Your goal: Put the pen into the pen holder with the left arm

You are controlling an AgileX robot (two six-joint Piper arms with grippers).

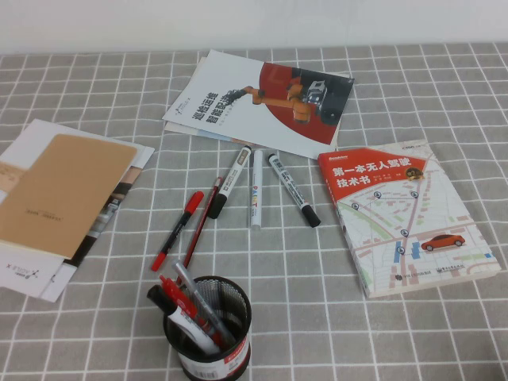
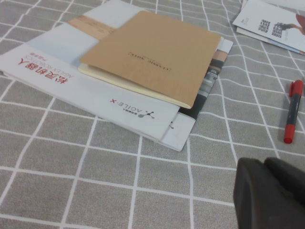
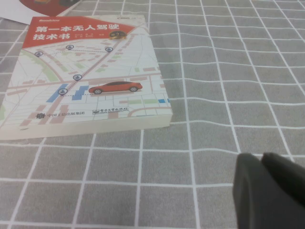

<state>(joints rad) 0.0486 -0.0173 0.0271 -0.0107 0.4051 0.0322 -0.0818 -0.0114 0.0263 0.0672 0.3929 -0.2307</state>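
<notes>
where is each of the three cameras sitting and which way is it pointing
High view: raised on the robot's side, angled down at the grey checked tablecloth, slim red-capped black pen and round black wire-mesh pen holder; a bit of the right arm shows in the bottom right corner.
Left wrist view: low over the cloth, facing the tan notebook; left gripper fills a corner.
Right wrist view: low, facing the map-cover book with a red car; right gripper in a corner.
Shared: high and left wrist views both show the pen and notebook.

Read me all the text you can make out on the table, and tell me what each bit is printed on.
"第一本无人驾驶技术书": title band of the road-map book.
"CLASSIC NOTE": tan notebook cover.
"AGILE·X" and "松灵机器人": white brochure under that notebook.
Robot-arm booklet: large Chinese heading, too blurred to read.
Pen holder label, white markers, pen: print too small.
Left gripper and right gripper: no text.
</notes>
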